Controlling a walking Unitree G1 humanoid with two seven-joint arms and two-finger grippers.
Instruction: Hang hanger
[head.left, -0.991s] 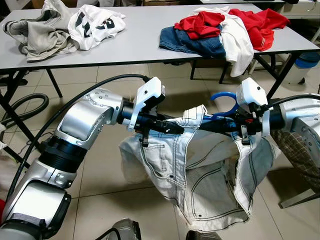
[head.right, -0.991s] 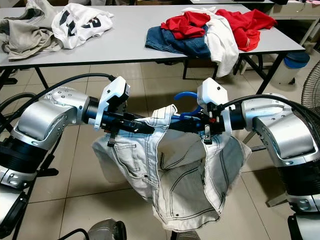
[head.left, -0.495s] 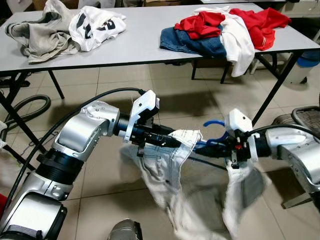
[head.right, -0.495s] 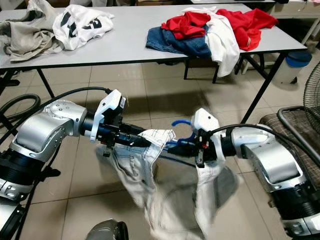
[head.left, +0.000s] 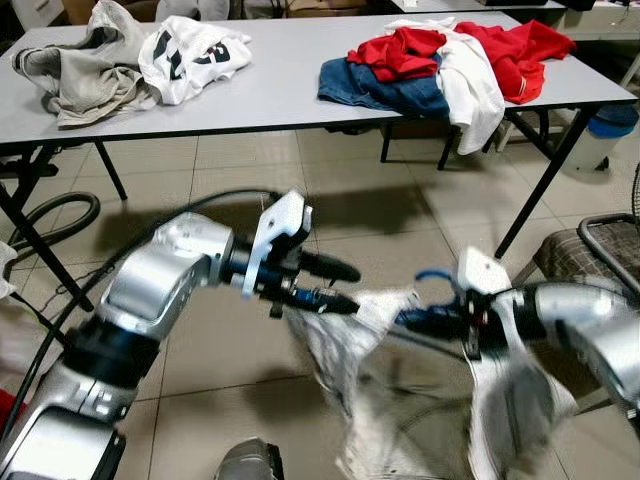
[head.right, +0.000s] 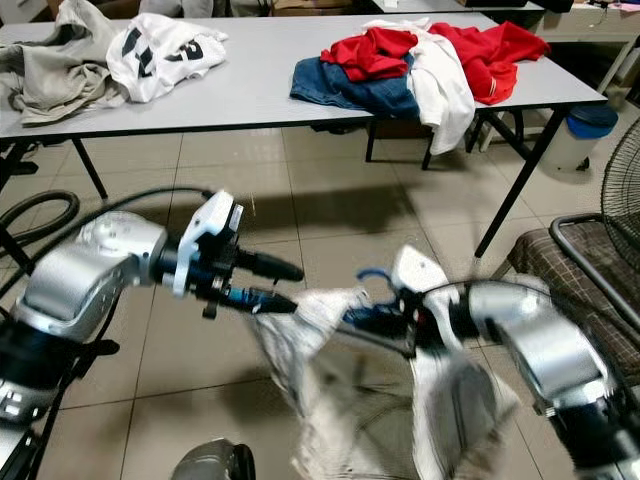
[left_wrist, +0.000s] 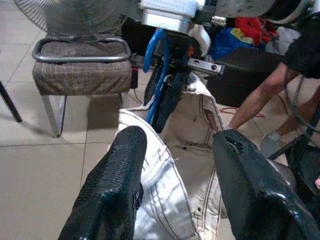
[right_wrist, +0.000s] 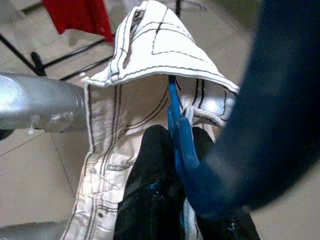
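- left gripper: two long black textured fingers spread apart, nothing pinched between them; lower finger lies against the collar edge of the garment, upper finger sticks out free above it
- left wrist view shows both rubbery stippled pads apart, pale fabric lying between and beyond them
- right gripper: clamped on the blue hanger, fingers closed round its flat plastic neck
- hanger: glossy blue plastic, curved hook rising just above the right gripper, motion blurred
- white denim jacket: stiff pale cotton with dark contrast stitching, draped over the hanger and hanging low between the two arms over the floor; heavily blurred in head views, collar peak clear in right wrist view
- both arms silver metal with white blocky wrist housings, black cable looping over the left arm
- grey table: flat matte top, thin black legs, far across the scene
- far left on it: crumpled beige garment and white tee with black print
- far right on it: heap of red cloth, white shirt hanging over the edge, folded blue jeans underneath
- floor of glossy beige tiles
- chair at right, metal tube frame, brown checked seat
- blue bin far right beyond the table
- a person's bare legs in the left wrist view, beyond the jacket
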